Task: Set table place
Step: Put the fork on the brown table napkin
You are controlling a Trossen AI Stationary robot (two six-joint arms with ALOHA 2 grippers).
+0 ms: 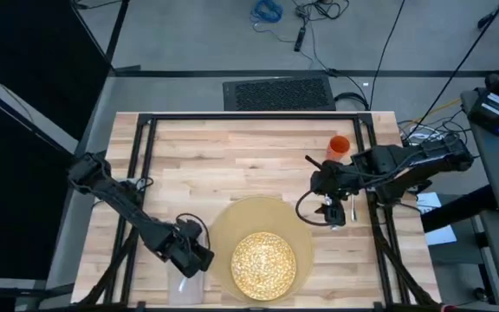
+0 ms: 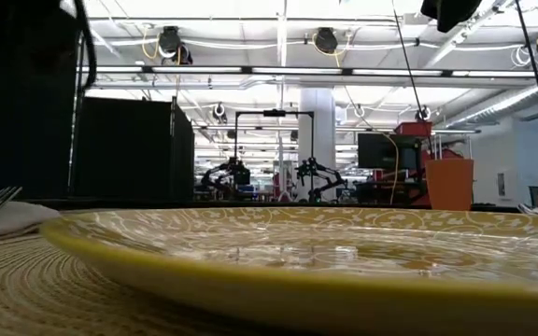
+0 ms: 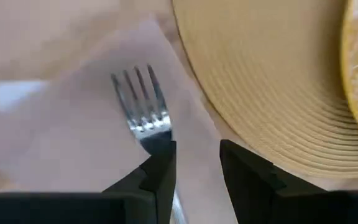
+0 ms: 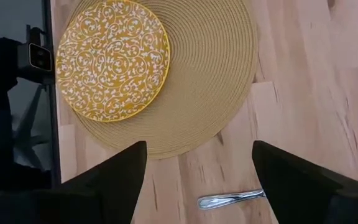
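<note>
My left gripper (image 3: 194, 165) hung low over the napkin (image 1: 184, 286) at the mat's (image 1: 232, 221) left edge, fingers slightly apart with the fork (image 3: 142, 112) lying on the cloth just beside them. The plate (image 1: 264, 262) sat on the mat. My right gripper (image 1: 332, 211) hovered spread wide over the table (image 1: 232, 147), a utensil handle (image 4: 232, 199) beneath it, the cup (image 1: 340, 147) nearby.

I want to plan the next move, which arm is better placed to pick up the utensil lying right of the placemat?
Right. The right gripper hangs open just above the utensil on the table, while the left gripper is across the placemat, at the fork on the napkin.
</note>
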